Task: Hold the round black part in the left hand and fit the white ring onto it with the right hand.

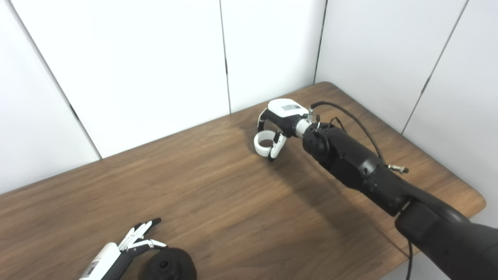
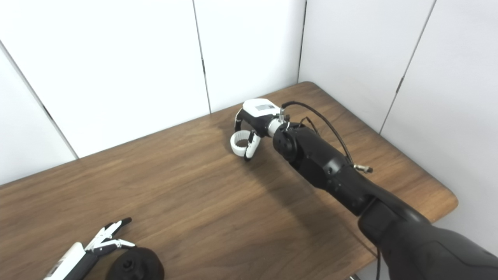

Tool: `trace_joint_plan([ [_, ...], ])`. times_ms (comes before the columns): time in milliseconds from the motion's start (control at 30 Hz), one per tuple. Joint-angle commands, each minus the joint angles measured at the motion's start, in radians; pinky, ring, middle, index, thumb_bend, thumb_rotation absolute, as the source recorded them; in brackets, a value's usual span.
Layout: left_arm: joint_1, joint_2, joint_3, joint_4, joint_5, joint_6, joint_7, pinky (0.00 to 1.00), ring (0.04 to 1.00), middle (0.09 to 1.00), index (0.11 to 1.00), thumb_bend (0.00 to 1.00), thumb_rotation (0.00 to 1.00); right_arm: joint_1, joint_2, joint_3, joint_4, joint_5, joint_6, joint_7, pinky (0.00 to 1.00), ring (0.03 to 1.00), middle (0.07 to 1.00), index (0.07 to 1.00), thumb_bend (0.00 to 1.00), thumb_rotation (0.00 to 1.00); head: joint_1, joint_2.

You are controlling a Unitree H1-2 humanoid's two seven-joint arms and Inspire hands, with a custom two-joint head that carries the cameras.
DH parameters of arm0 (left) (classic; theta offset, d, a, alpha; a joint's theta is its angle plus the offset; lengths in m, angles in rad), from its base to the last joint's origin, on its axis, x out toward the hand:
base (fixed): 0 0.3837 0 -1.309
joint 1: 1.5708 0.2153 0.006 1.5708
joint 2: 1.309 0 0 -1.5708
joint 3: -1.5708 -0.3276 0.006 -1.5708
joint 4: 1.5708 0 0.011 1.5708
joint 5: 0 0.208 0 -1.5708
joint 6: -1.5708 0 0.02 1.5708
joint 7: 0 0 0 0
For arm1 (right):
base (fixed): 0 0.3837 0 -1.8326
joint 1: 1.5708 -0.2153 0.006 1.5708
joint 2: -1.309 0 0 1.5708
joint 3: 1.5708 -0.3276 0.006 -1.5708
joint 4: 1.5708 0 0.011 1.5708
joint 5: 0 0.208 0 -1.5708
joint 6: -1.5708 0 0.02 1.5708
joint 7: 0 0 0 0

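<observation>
Reaching far across the table (image 1: 218, 202) with the right hand (image 1: 278, 120), curling fingers (image 1: 277, 144) and thumb around the white ring (image 1: 262, 143), gripping it. Resting the left hand (image 1: 124, 249) low, fingers spread and holding nothing, just beside the round black part (image 1: 168, 266) lying under the thumb.

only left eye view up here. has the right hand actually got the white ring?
Observer: Yes. The right eye view shows the right hand low over the table, thumb against the white ring, fingers curled above it.
Operator: left hand on the black part?
Observer: No. In the right eye view the left hand lies beside the round black part, fingers straight, not wrapped round it.
</observation>
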Motion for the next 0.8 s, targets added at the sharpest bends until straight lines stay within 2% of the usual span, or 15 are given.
trace_joint_plan([
  [0,0.023,0.017,-0.011,0.021,0.033,0.067,-0.047,1.00,1.000,0.997,0.488,0.52,0.07,-0.038,-0.033,-0.014,-0.059,-0.007,-0.035,0.001,0.80,0.845,0.822,0.488,0.51,0.14,0.011,0.005],
  [200,0.024,0.009,-0.015,0.011,0.041,0.091,-0.053,1.00,1.000,0.997,0.488,0.52,0.07,-0.029,-0.033,-0.015,-0.171,-0.008,-0.046,0.050,0.82,0.861,0.830,0.488,0.51,0.14,0.053,0.024],
  [500,0.023,-0.005,-0.026,-0.013,0.058,0.124,-0.053,1.00,1.000,1.000,0.488,0.52,0.07,-0.013,-0.028,-0.027,-0.270,0.003,-0.070,0.101,0.82,0.857,0.828,0.486,0.51,0.14,0.126,0.049],
  [767,0.023,-0.012,-0.032,-0.020,0.072,0.136,-0.054,1.00,1.000,1.000,0.489,0.52,0.07,0.011,-0.022,-0.030,-0.368,0.023,-0.088,0.155,0.83,0.863,0.834,0.485,0.51,0.14,0.152,0.054],
])
